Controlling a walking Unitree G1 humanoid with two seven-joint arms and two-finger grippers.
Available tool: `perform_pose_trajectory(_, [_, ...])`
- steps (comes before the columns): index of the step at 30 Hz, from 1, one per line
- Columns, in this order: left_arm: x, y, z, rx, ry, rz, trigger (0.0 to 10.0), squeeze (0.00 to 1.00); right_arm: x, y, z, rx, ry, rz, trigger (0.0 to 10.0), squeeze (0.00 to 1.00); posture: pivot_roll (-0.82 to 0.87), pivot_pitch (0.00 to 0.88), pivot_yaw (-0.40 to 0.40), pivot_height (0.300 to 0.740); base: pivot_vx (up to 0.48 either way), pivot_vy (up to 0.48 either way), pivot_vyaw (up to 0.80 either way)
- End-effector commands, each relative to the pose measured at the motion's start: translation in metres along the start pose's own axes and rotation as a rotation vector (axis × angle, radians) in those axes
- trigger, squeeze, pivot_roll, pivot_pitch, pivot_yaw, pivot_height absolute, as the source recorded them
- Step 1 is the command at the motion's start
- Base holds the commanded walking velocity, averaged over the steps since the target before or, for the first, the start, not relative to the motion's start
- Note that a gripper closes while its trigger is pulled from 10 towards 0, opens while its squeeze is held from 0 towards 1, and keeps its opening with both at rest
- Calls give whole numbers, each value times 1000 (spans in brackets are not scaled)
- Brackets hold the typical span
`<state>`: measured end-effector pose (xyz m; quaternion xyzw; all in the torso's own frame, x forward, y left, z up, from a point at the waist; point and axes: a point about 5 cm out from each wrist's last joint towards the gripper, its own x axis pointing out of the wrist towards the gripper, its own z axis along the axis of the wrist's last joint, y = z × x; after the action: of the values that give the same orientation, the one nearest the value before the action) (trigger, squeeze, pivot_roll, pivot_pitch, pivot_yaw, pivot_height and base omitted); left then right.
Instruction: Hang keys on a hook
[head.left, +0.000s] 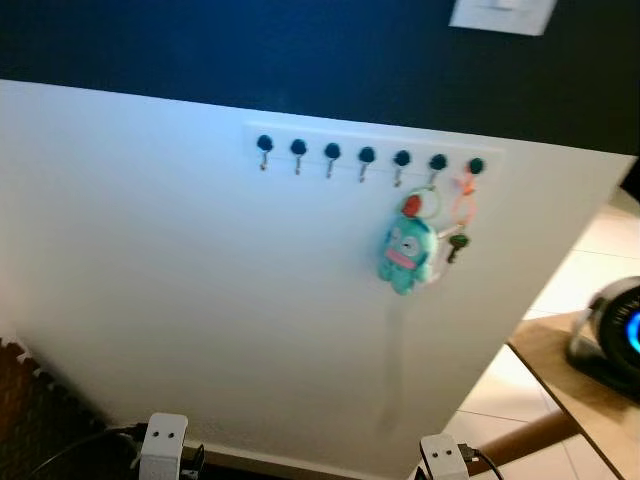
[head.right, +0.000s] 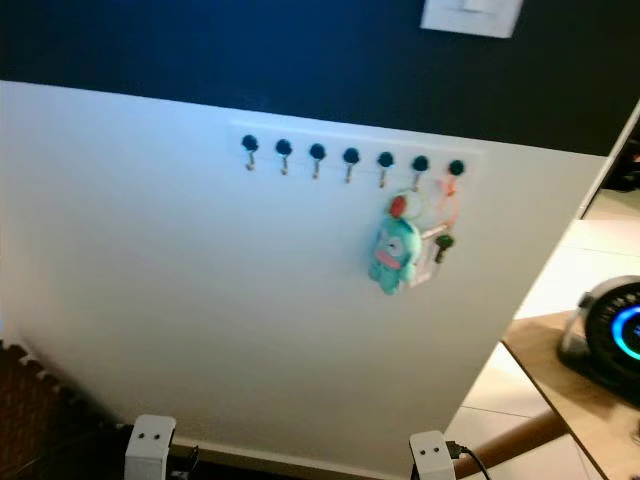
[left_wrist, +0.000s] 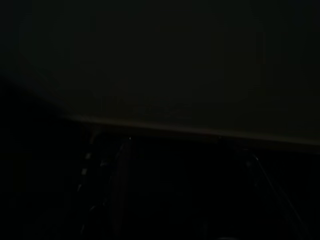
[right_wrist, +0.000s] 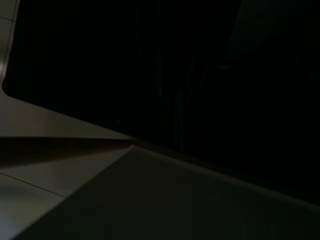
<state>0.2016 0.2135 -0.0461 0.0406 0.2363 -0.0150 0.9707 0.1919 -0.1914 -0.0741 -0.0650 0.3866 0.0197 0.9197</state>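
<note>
Both arms hang low and idle, and just their pale wrist housings poke up at the bottom edge of the head views: the left arm (head.left: 164, 443) and the right arm (head.left: 444, 458). Neither pair of fingers can be made out, so whether each gripper is spread or closed cannot be told, nor whether either has hold of anything. The wrist views are very dark; the left one gives a faint pale edge, the right one a stretch of tiled floor (right_wrist: 35, 150).

Ahead of and above both arms stands a large white panel (head.left: 200, 300), with a dark blue wall (head.left: 300, 50) rising behind it. Off beyond the right arm sits a wooden table (head.left: 560, 370) carrying a round dark appliance (head.left: 610, 335) with a blue glow.

High on the panel, well above the arms, runs a white hook rail (head.left: 368, 160) with seven dark-knobbed hooks. The keys (head.left: 452, 240) hang from the rail's right end, nearer the right arm's side, on an orange strap looped at the last hook (head.left: 474, 168). A teal plush charm (head.left: 407, 252) dangles with them, touching the panel. No writing is legible anywhere.
</note>
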Motion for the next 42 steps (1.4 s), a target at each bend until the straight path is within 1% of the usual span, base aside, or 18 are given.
perform_pose_trajectory(1, [-2, 1, -4, 4, 23, -6, 10000, 0, -1, -3, -3, 18, 7, -11, 10000, 0, 118, 27, -65, 740, 0, 480, 0])
perform_pose_trajectory(6, [-2, 1, -5, 4, 24, -8, 10000, 0, -2, -3, -4, 19, 11, -12, 10000, 0, 118, 29, -64, 740, 0, 370, 0])
perform_pose_trajectory(28, [-3, -6, -3, 13, 0, -54, 10000, 0, -3, -4, -8, 33, 17, -21, 10000, 0, 109, 49, -61, 740, 0, 0, 0])
perform_pose_trajectory(29, [-3, -7, -3, 18, -4, -60, 10000, 0, -3, -3, -8, 34, 16, -21, 10000, 0, 109, 51, -61, 740, 0, 0, 0])
perform_pose_trajectory(31, [-2, -10, -1, 63, -14, -84, 10000, 0, -3, -3, -8, 35, 15, -22, 10000, 0, 109, 51, -61, 740, 0, 0, 0])
perform_pose_trajectory(42, [-3, -12, -1, 108, -21, -114, 10000, 0, -3, -3, -9, 39, 15, -22, 10000, 0, 110, 53, -59, 740, 0, -475, 0])
